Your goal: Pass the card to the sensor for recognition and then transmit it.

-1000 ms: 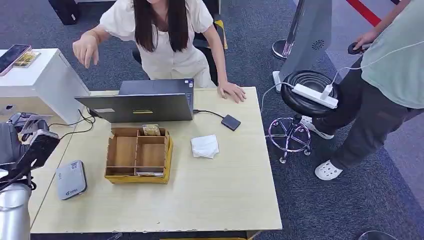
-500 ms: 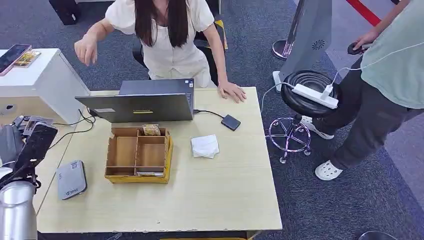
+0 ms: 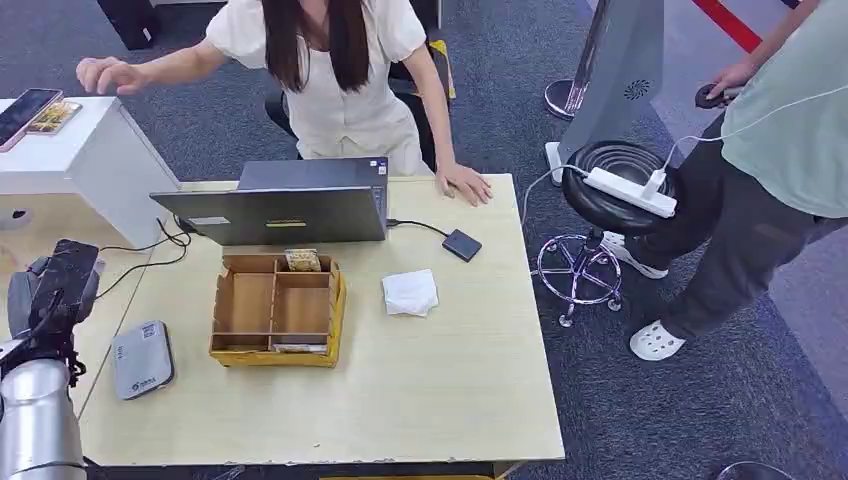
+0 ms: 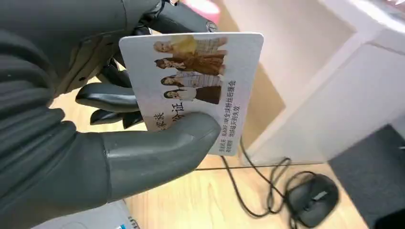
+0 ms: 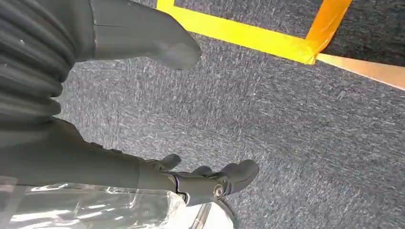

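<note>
Grey carpet [image 3: 500,90] surrounds a pale wooden desk [image 3: 440,390] where a humanoid robot works at an office reception. Nearest the camera, at the desk's left edge, the robot's left hand [image 3: 62,285] is raised above the tabletop; the left wrist view shows its thick thumb [image 4: 157,152] pressed on the face of a white printed card [image 4: 196,86] while darker fingers [image 4: 102,98] back it from behind, so the card is pinched firmly in that hand. Just beside the hand on the desk lies a grey card sensor [image 3: 141,358]. The right hand [image 5: 143,109] hangs over carpet marked with yellow tape [image 5: 248,36], fingers spread apart and holding nothing. Toward the middle of the desk sits a wooden compartment tray [image 3: 275,310], with a folded white cloth [image 3: 410,292] near it on the right. Behind the tray stands an open laptop [image 3: 285,205], a cable running from it to a small dark box [image 3: 461,244]. At the far edge a person in a cream top [image 3: 335,75] rests 1 hand on the desk and stretches the other toward a white side cabinet [image 3: 75,160] carrying a phone [image 3: 25,113]. At right, a second person in a green shirt [image 3: 790,120] stands by a stool [image 3: 615,190] bearing a power strip [image 3: 630,190].
</note>
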You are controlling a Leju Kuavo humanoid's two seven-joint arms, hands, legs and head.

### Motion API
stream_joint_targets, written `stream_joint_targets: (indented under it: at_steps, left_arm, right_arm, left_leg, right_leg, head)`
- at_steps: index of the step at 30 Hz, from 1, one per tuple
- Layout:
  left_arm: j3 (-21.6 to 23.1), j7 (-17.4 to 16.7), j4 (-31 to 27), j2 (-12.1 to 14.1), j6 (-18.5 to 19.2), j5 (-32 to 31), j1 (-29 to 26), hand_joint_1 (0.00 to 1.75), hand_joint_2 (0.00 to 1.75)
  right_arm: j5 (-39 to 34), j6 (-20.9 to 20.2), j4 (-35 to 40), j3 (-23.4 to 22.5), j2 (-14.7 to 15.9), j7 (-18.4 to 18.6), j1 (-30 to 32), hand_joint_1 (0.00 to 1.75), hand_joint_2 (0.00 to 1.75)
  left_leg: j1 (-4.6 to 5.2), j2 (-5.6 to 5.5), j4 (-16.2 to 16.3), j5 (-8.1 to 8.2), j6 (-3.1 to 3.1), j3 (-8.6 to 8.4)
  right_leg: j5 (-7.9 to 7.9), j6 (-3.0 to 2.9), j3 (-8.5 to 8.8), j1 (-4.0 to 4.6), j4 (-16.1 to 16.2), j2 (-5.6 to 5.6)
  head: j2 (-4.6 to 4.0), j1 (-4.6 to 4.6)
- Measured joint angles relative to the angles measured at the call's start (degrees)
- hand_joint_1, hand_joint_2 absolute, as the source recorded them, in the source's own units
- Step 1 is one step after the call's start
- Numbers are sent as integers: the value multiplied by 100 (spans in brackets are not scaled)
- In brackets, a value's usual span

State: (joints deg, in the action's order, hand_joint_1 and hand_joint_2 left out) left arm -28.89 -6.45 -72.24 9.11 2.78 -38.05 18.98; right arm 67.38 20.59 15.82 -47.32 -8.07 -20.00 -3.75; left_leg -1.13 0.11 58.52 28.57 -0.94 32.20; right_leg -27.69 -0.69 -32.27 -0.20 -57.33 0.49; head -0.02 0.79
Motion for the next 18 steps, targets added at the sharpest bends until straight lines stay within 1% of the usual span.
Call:
stream_joint_targets:
  at_steps: [5, 18]
  left_arm:
    - [-241, -298, 337, 2, -33, -147, 123, 175, 175]
    - [-603, -370, 914, 94, -61, -317, 276, 175, 175]
  right_arm:
    - [64, 0, 0, -44, -2, -4, -15, 0, 175]
    - [140, 2, 0, -140, -28, -66, -68, 0, 175]
  left_leg:
    - [0, 0, 0, 0, 0, 0]
    - [0, -1, 1, 0, 0, 1]
  right_leg:
    - [0, 0, 0, 0, 0, 0]
    - [0, 0, 0, 0, 0, -1]
  head:
    - [0, -2]
    - [0, 0]
